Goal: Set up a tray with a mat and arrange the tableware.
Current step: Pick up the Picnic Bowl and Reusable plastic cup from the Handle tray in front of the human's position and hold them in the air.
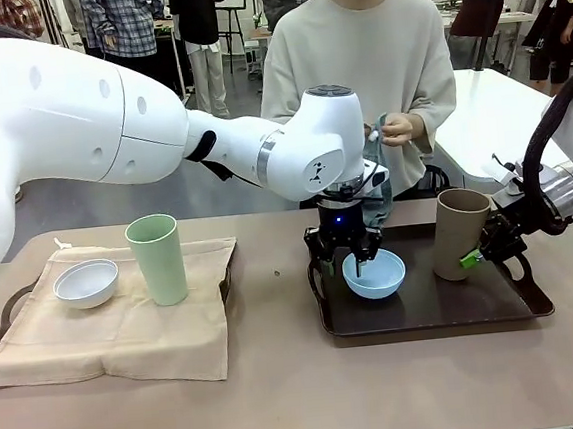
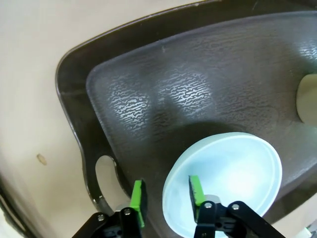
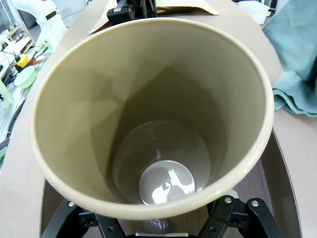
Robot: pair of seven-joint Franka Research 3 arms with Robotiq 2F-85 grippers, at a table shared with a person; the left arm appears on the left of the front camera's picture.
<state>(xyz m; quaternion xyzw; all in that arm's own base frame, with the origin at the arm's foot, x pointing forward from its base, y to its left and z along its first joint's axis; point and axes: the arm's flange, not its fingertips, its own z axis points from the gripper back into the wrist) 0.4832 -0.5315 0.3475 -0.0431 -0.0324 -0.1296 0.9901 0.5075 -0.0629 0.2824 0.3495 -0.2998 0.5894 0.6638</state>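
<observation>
My left gripper [image 1: 346, 259] [image 2: 167, 193] reaches across to the dark tray [image 1: 436, 314] [image 2: 163, 89] and straddles the left rim of the light blue bowl [image 1: 375, 275] [image 2: 233, 173]. One green pad [image 2: 195, 190] is inside the bowl and the other stands off outside, so the jaws are open. The tan-brown cup [image 1: 462, 231] [image 3: 148, 114] stands upright on the same tray, between the fingers of my right gripper [image 1: 474, 255] [image 3: 156, 220]; its rim hides the pads. On the left, a beige mat [image 1: 126, 334] carries the white bowl [image 1: 86, 282] and the pale green cup [image 1: 157, 258].
A person stands at the far side holding a teal cloth [image 1: 380, 136] [image 3: 297, 59] above the dark tray's back edge. The left tray's handle [image 1: 2, 312] shows beside the beige mat. Bare table lies between the two trays and along the front edge.
</observation>
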